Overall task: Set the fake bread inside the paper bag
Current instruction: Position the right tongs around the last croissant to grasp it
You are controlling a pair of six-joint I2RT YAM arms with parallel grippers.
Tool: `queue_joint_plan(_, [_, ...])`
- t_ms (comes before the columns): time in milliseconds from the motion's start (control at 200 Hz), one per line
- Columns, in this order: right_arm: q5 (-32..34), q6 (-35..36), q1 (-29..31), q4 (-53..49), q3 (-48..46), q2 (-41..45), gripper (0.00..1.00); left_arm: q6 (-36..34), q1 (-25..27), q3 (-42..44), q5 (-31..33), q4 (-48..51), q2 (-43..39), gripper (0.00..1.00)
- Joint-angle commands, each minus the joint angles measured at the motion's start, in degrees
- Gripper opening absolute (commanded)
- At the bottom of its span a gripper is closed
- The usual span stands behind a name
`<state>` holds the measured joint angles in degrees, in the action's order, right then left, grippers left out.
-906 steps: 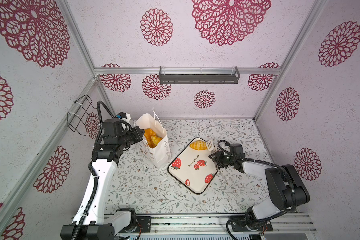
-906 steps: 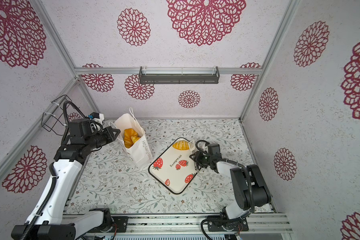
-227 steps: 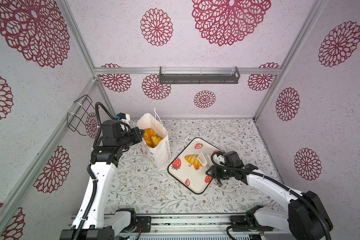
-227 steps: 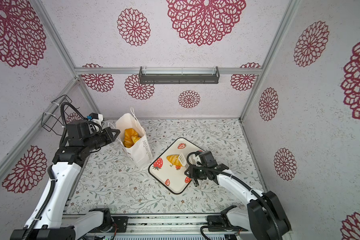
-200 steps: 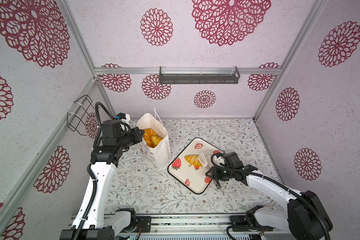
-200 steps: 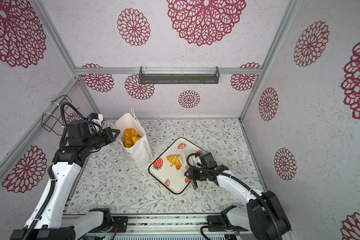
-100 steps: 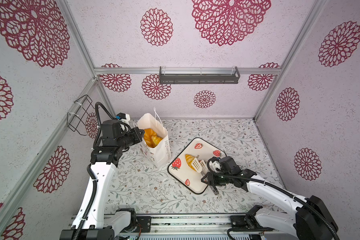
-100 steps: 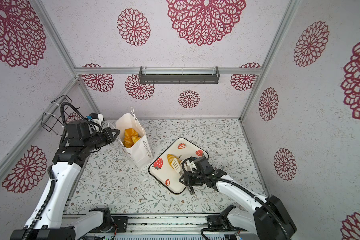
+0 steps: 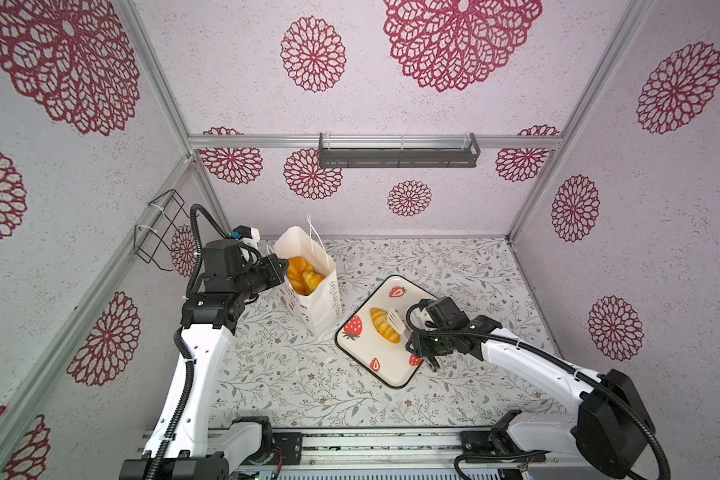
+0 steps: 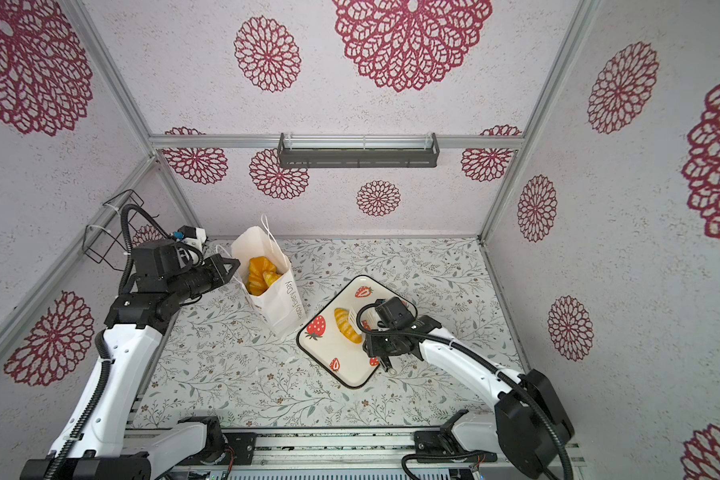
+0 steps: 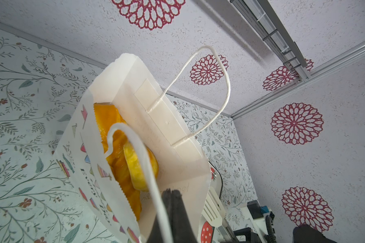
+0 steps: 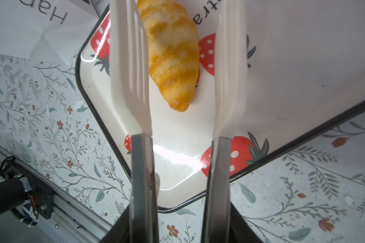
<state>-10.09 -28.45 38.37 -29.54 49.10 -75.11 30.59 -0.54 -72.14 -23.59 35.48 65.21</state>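
Looking down the right wrist camera, I see the right gripper (image 12: pixel 179 31) with its two white slotted blades (image 12: pixel 131 73) standing apart and clamped on nothing. One piece of fake bread (image 12: pixel 173 52), a golden crescent, lies in the gap between them. One blade overlaps its edge in that view, and I cannot tell whether they touch. In both top views the same gripper (image 9: pixel 415 347) (image 10: pixel 372 347) sits low, just beside that piece (image 9: pixel 385 330) (image 10: pixel 347 325) on its right-hand side. The piece rests near the middle of the strawberry-print tray (image 9: pixel 391 384) (image 10: pixel 350 374) (image 12: pixel 282 73), which lies flat and turned cornerwise on the floral table (image 9: pixel 287 374).

On my other arm, the left gripper (image 11: pixel 172 192) has its black jaws pressed together right at the mouth of the paper bag (image 11: pixel 177 130). A white cord handle (image 11: pixel 143 160) runs past them. I cannot tell whether paper or cord is pinched between the jaws. In both top views that gripper (image 9: pixel 282 266) (image 10: pixel 231 264) meets the bag's left rim.

The bag (image 9: pixel 321 307) (image 10: pixel 283 303) stands upright with its mouth open, at the back left of the table. It is just beside the tray's left corner. More fake bread (image 9: pixel 304 276) (image 10: pixel 260 276) (image 11: pixel 124 164) is piled inside it, close to the top.
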Motion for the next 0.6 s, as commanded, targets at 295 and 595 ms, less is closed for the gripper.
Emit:
queue_joint_plan(295, [0.02,4.40,2.62,0.36,5.43,-4.43,0.46,-1.56,-0.43,-0.37,1.26,0.28,-0.92,0.00])
queue_joint_plan(595, [4.13,5.32,5.24,-1.17,8.03,-9.05,0.47,-1.73,-0.49,-0.37,1.33,0.19,-0.67,0.00])
